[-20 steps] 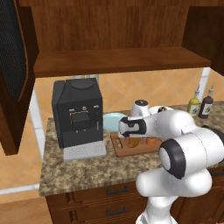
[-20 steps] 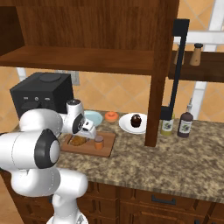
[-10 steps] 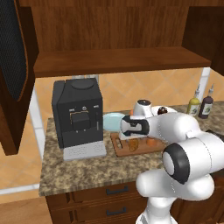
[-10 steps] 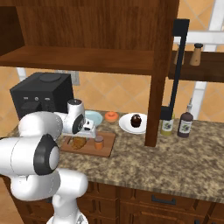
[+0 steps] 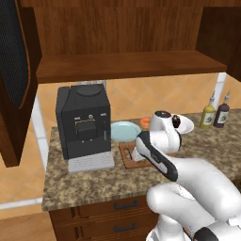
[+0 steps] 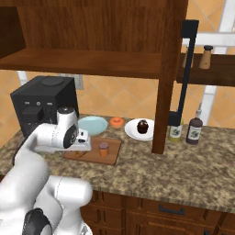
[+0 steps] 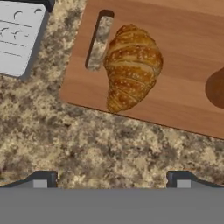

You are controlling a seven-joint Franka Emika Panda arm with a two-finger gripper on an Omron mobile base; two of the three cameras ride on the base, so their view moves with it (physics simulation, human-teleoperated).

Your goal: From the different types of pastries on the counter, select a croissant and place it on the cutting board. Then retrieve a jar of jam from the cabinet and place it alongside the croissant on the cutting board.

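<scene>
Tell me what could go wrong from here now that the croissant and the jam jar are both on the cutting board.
1. The jar of jam stands upright close beside the arm's hand; a careless sideways pull-out could tip it.
2. The croissant lies near the cutting board edge by the handle hole, so a low sweep of the open fingers might nudge it onto the counter.
3. The coffee machine sits close, leaving little swing room.

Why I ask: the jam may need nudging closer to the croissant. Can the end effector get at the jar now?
Probably yes: the jar of jam stands upright on the cutting board, nothing over it, and the open end effector hangs just beside it.
</scene>
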